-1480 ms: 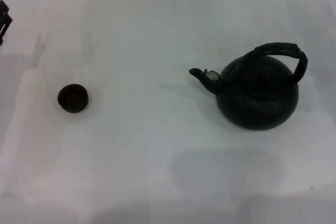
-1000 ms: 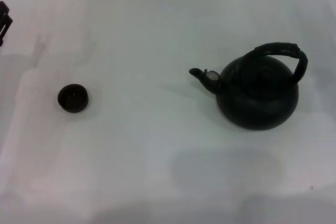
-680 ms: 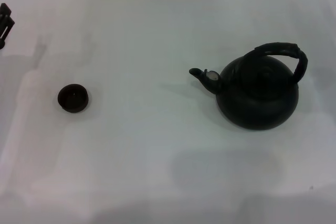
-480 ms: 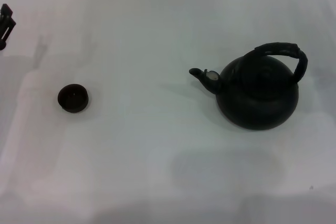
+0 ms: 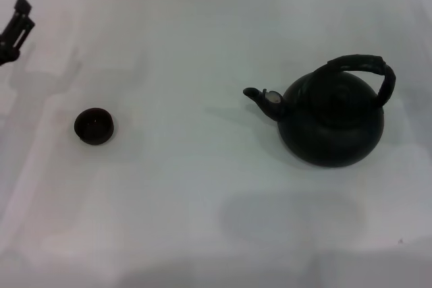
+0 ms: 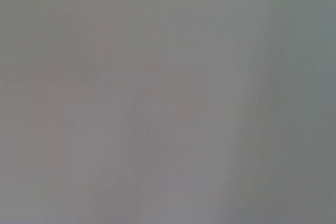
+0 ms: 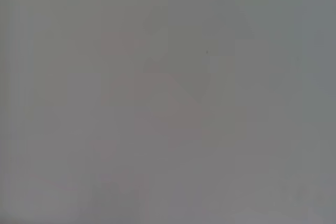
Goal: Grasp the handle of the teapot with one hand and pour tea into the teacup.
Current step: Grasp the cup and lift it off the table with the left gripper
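The teapot [image 5: 332,123], round and matte black, stands on the white table at the right of the head view, its short spout [image 5: 260,95] pointing left. Its ribbed black handle [image 5: 364,67] arches over the top. The small dark teacup [image 5: 94,126] sits upright at the left, far from the spout. My left gripper [image 5: 20,23] reaches in at the far left edge, beyond the teacup and apart from it. The right gripper is out of view. Both wrist views show only a plain grey surface.
The white table [image 5: 189,193] spreads wide between the teacup and the teapot. A faint grey shadow [image 5: 290,217] lies on it in front of the teapot.
My left gripper has come further into view at the left edge, moving right. The teapot and teacup have not moved.
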